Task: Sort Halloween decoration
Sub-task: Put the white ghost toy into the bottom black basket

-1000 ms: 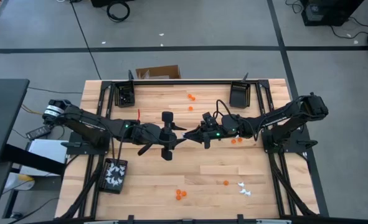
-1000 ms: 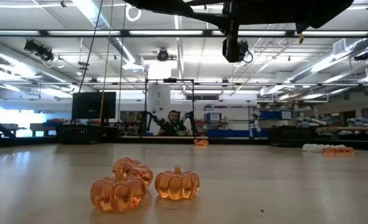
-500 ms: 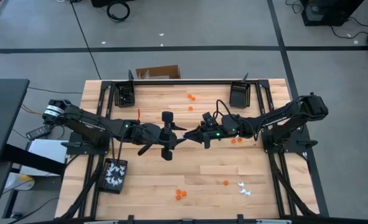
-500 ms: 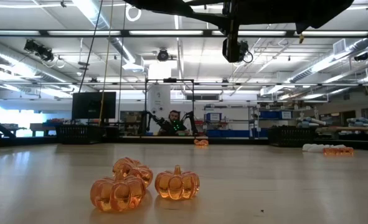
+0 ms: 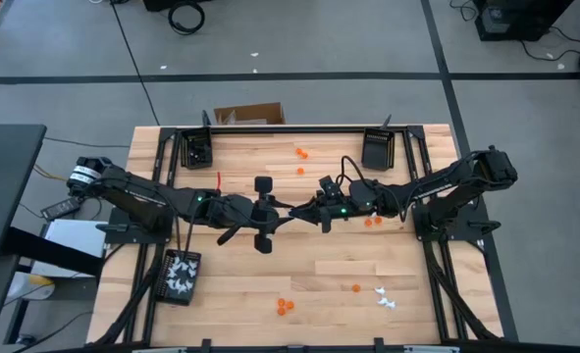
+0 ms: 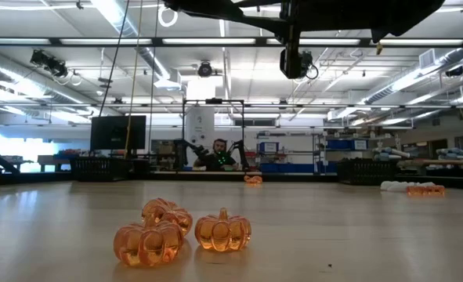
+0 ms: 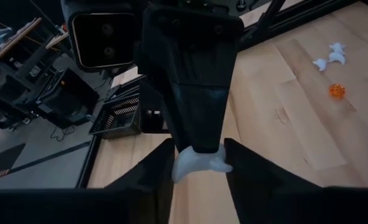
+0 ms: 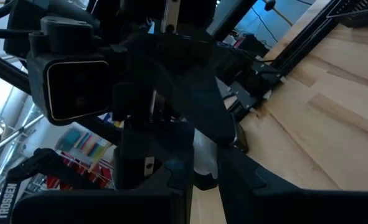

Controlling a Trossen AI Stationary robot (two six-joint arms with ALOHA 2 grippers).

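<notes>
From above, your two arms reach toward each other over the table (image 5: pixel 299 275), the left gripper (image 5: pixel 282 209) tip to tip with the right gripper (image 5: pixel 299 210) at its middle. In the left wrist view, both grippers' fingers close on one white trinket (image 7: pixel 196 164). The right wrist view shows that white piece pinched too.

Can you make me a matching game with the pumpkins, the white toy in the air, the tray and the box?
Things:
1 pumpkins
2 white toy
3 front tray
4 cardboard box

Clues:
A on the floor
B orange, on the table
C has white pieces inside
D held by the right tool

Pairs: 1-B, 2-D, 3-C, 4-A
</notes>
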